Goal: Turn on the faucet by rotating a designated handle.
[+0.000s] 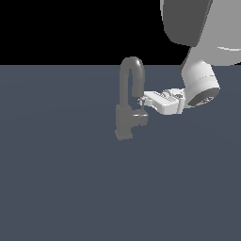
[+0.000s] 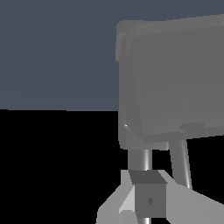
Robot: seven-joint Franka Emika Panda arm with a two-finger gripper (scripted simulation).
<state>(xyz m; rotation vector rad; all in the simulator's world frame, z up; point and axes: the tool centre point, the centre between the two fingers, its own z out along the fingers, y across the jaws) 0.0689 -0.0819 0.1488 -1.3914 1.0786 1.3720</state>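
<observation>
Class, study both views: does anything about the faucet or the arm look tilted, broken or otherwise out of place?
Nothing stands out. The faucet stands upright on the dark surface, its spout arching downward. The gripper reaches in sideways from the exterior view's right, beside the spout tip above the handle. No damage or spill shows.

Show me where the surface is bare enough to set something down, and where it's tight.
Bare: the grey surface on the exterior view's left of the faucet, and the wide stretch nearer the camera. Also bare below the arm on the exterior view's right. Crowded: right beside the faucet's base, where the gripper sits at the handle under the spout.
</observation>
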